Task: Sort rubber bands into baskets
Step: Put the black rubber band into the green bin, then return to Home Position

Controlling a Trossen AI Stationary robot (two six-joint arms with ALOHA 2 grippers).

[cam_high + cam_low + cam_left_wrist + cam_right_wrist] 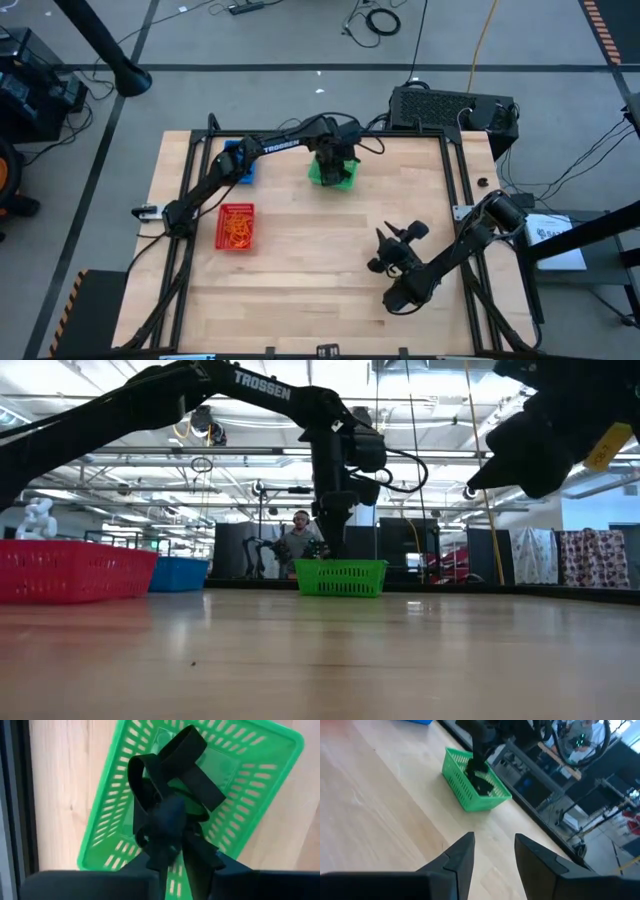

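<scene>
Left gripper point(172, 845): over the green basket point(260, 765), black rubber bands point(170, 780) hanging from its narrow fingers
Right gripper point(494, 851): parted, empty, above the desk point(380, 805)

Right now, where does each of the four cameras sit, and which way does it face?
High: overhead, straight down on the table; both arms show.
Low: at tabletop height, looking across to the room; left arm reaches down into the green basket.
Left wrist: above that basket, looking down past the left pincer and black rubber bands.
Right wrist: looks across the table past the open right pincer.
All four share the green basket.
</scene>
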